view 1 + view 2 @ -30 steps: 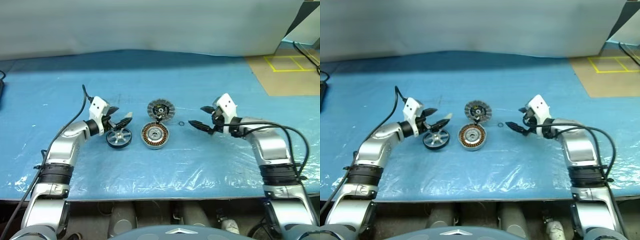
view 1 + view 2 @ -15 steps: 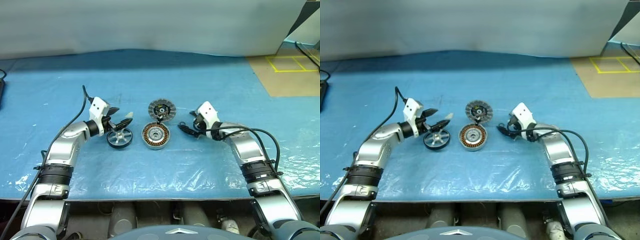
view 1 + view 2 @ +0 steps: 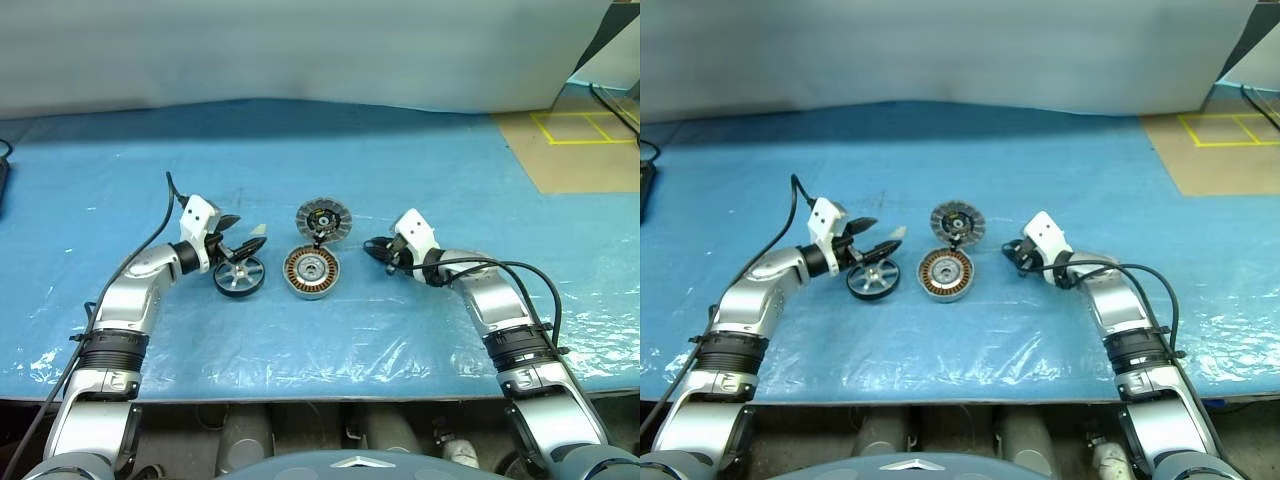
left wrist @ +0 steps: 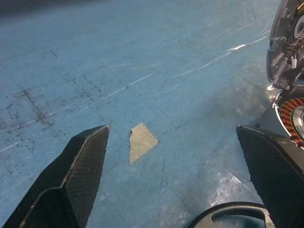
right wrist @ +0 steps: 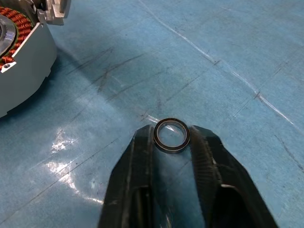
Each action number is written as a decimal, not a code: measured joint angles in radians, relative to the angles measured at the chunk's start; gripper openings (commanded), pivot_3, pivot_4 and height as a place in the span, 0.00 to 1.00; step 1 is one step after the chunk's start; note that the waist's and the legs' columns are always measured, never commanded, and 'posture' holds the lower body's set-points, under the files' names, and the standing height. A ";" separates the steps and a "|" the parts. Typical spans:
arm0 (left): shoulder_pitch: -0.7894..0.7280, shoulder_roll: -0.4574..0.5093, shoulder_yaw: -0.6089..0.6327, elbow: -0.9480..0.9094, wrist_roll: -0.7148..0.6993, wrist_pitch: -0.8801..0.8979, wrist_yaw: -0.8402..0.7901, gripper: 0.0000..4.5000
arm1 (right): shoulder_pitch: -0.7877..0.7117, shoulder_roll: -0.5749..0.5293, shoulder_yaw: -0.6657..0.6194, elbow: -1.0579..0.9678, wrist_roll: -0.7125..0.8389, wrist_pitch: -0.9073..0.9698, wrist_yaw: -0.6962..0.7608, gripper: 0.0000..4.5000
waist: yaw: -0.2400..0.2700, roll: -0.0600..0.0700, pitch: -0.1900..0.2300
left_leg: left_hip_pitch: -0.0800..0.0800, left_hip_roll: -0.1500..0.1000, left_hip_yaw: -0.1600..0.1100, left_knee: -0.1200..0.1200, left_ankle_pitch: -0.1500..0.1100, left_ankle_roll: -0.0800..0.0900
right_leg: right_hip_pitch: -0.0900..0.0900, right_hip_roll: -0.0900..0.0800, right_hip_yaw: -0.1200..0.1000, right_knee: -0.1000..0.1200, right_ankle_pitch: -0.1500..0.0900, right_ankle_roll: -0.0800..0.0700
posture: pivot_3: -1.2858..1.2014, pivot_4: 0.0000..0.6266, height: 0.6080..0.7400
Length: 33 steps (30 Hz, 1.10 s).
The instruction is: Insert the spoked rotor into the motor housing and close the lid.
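The spoked rotor (image 3: 238, 277), a black-rimmed wheel, lies flat on the blue mat at centre left. My left gripper (image 3: 245, 232) hangs open just above its far edge, and the rotor's rim (image 4: 228, 213) shows between the fingers. To the rotor's right sits the motor housing (image 3: 311, 270) with copper windings. The lid (image 3: 323, 217) lies just behind it, segmented face up. Right of both, my right gripper (image 3: 372, 246) is low on the mat. Its fingertips (image 5: 202, 137) press either side of a small black ring (image 5: 171, 135).
A blue mat (image 3: 330, 150) covers the table, with a white backdrop behind. Brown floor with yellow tape (image 3: 575, 125) lies far right. A pale patch (image 4: 141, 140) marks the mat ahead of the left gripper. A dark cable (image 3: 5, 150) lies at the left edge.
My right gripper moved left and down to the small ring beside the housing and closed its fingers on it. The left arm and the motor parts stayed put.
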State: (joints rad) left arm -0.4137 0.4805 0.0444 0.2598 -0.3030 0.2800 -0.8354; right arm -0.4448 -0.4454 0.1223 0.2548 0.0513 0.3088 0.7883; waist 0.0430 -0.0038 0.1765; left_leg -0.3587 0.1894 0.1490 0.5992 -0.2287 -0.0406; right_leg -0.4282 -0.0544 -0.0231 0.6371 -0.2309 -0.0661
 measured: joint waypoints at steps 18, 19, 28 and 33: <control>0.009 0.000 -0.001 -0.002 0.000 0.002 -0.001 1.00 | -0.007 -0.180 0.028 -0.384 0.127 0.367 0.193 0.14 | -0.001 0.000 0.000 | -0.001 0.000 0.000 -0.007 0.000 0.000 | 0.001 0.001 -0.001 -0.010 0.001 0.002 | 0.52 0.24 1.00; 0.009 0.000 -0.003 -0.002 0.000 0.003 -0.002 1.00 | -0.014 -0.179 0.028 -0.414 0.147 0.394 0.200 0.14 | -0.001 0.000 0.000 | -0.001 0.000 0.000 -0.007 0.000 0.000 | 0.001 0.001 -0.001 -0.011 0.001 0.002 | 0.52 0.24 1.00; 0.023 0.002 -0.015 -0.041 -0.003 0.017 -0.023 1.00 | -0.092 -0.041 0.131 -0.457 0.194 0.437 0.159 0.14 | 0.001 0.000 0.000 | 0.001 0.001 0.000 -0.007 0.000 0.000 | 0.001 0.000 -0.001 -0.012 0.001 0.002 | 0.52 0.24 1.00; 0.038 0.011 -0.019 -0.080 -0.016 0.032 -0.067 1.00 | -0.096 0.009 0.191 -0.396 0.176 0.402 0.143 0.14 | 0.001 0.000 0.000 | 0.001 0.000 0.000 -0.007 0.000 0.000 | 0.001 0.000 -0.001 -0.012 0.002 0.002 | 0.52 0.24 1.00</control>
State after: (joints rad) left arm -0.3761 0.4918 0.0259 0.1793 -0.3191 0.3118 -0.9029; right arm -0.5411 -0.4360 0.3137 -0.1408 0.2272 0.7107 0.9311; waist 0.0440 -0.0038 0.1766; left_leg -0.3578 0.1899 0.1489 0.5920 -0.2285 -0.0405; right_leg -0.4277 -0.0539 -0.0240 0.6251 -0.2293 -0.0638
